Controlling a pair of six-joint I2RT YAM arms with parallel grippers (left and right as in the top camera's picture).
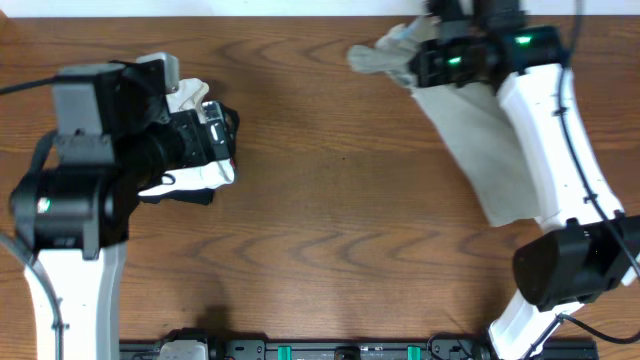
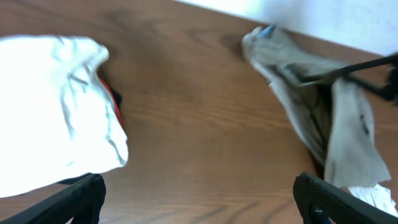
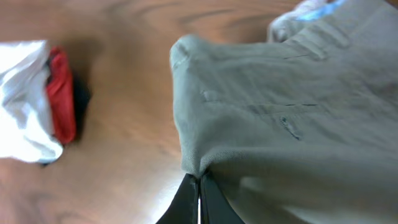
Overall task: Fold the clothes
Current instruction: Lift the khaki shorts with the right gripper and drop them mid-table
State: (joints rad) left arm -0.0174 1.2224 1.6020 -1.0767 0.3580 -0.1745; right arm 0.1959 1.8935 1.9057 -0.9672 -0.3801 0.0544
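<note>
- So, the trousers are on the right half of the tabletop, partly under my right arm.
- Their long axis runs diagonally in the overhead view. The bunched end is up by the far edge and points left. The flatter end trails down toward the right arm's base.
- Both wrist views show a bit of light-blue lining at the bunched end, so I read it as the waist. Pocket seams show on the khaki face.
- My right pincer is closed, its fingers pinching a fold of the trousers' edge at that bunched end.
- In the right wrist view the fabric spreads away from the pinch and fills most of the frame.
- The pinched end is off the tabletop.
- My left pincer is spread wide, with only bare wood showing between its fingers.
- The white/black/red bundle is on the left side, partly under my left arm.
- In the left wrist view the bundle lies just left of the open fingers. It is crumpled white on top, with red at its edge.
- The bundle and the trousers are well apart, with wood grain between them.
</note>
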